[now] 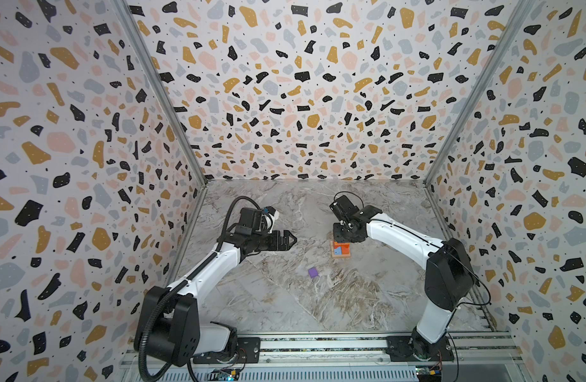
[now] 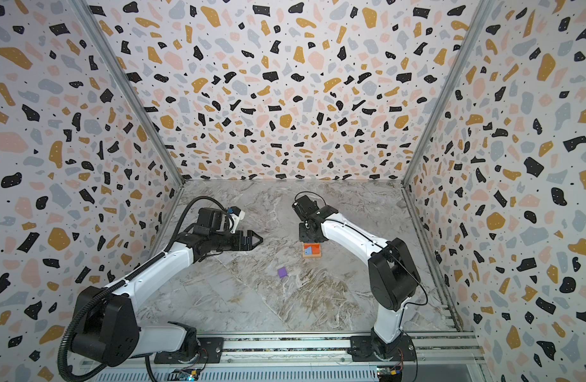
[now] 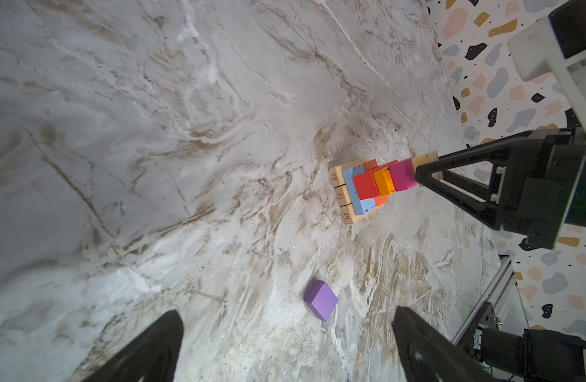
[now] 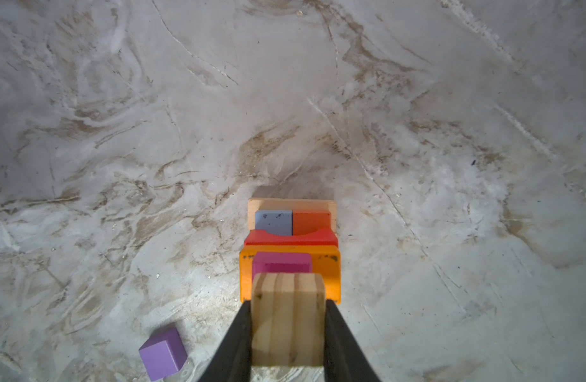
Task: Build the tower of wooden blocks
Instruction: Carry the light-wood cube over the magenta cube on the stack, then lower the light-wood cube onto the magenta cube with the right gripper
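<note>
The wood block tower point(image 1: 340, 249) point(image 2: 311, 250) stands right of the table's middle: a tan base, light blue and orange oblongs, a red block, an orange block, then a magenta cube point(image 3: 402, 175) point(image 4: 281, 263). My right gripper point(image 4: 288, 307) point(image 3: 420, 175) points down over the tower, shut on a tan cube point(image 4: 288, 317) point(image 3: 424, 158) held right at the magenta cube's top. Whether the two cubes touch, I cannot tell. A purple cube point(image 1: 313, 272) point(image 2: 282, 272) point(image 3: 320, 300) point(image 4: 162, 354) lies alone on the table, nearer the front. My left gripper point(image 1: 293, 238) point(image 2: 259, 238) point(image 3: 286, 317) hovers open and empty left of the tower.
The marble table point(image 1: 285, 307) is boxed in by terrazzo-patterned walls point(image 1: 301, 115) at the back and on both sides. A metal rail point(image 1: 318, 344) carrying both arm bases runs along the front edge.
</note>
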